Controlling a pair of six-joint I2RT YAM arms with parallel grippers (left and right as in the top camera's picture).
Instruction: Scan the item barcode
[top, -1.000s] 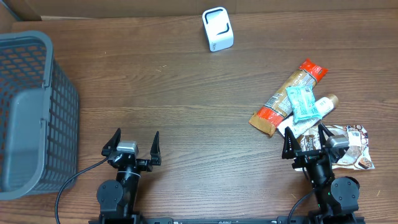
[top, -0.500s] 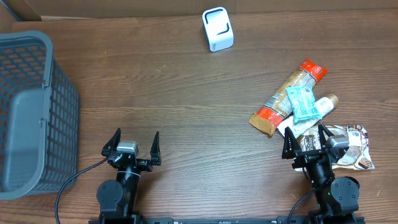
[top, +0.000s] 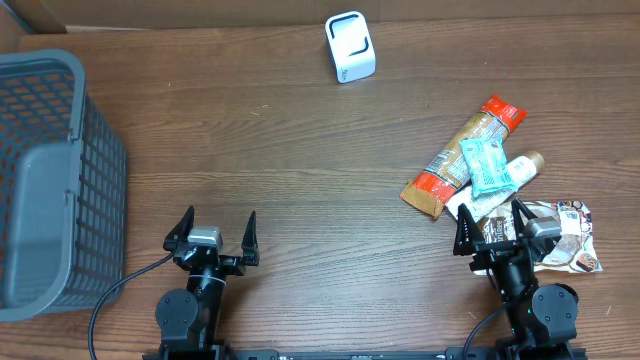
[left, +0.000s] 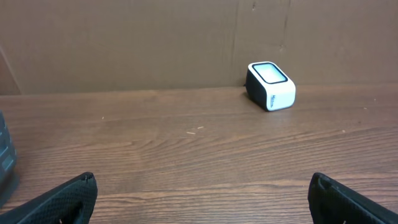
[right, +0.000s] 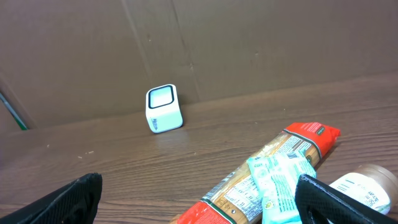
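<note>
1. One grey basket (top: 100, 200) stands at the table's (top: 300, 150) left edge.
2. Left gripper (top: 218, 216) sits near the front edge, left of centre. Its jaws are spread fully wide, holding and touching nothing.
3. A white scanner (top: 350, 46) sits at the far edge, about centre, well apart from both arms.
4. The items lie in a heap toward the right edge: a long red-ended packet (top: 452, 168), with a teal sachet (top: 486, 165) on top of it, a small bottle (top: 523, 167) beside that, and a flat pouch (top: 572, 238) nearest the front.
5. These wrappers are probably light, soft and slippery. The teal sachet lies uppermost, so pinching across its narrow width looks simplest.
6. Right gripper (top: 490, 213) sits at the front right, just at the heap. It too is wide open and grips nothing. Whether it touches the pouch cannot be told.
</note>
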